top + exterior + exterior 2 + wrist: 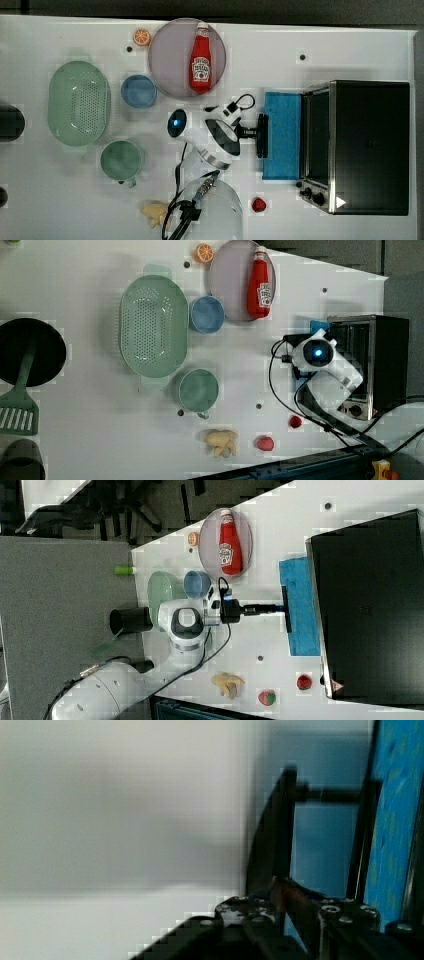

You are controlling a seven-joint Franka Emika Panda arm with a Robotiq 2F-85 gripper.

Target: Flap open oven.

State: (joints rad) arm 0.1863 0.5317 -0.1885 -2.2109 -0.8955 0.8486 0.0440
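I see the oven (370,145) sitting just past my hand (261,135), at the far end of where my arm points. Its blue glass door (282,135) is already down. It lies almost flat, sticking out from the oven's front toward my hand, and I can look into the dark inside of the oven in the top view.

My hand is right at the bar handle (262,136) on the door's outer edge. In the wrist view the handle (280,835) is close in front of the hand (295,907), and the fingers seem to sit around it. I cannot tell for sure if they are squeezing it or just resting there.

I think the job is nearly done. The door is flapped open. What is left, I guess, is to let go of the handle and pull my arm back.

A small red strawberry (258,204) sits on the tabletop (350,50) off to one side of my hand, near the oven's knobs (312,194).
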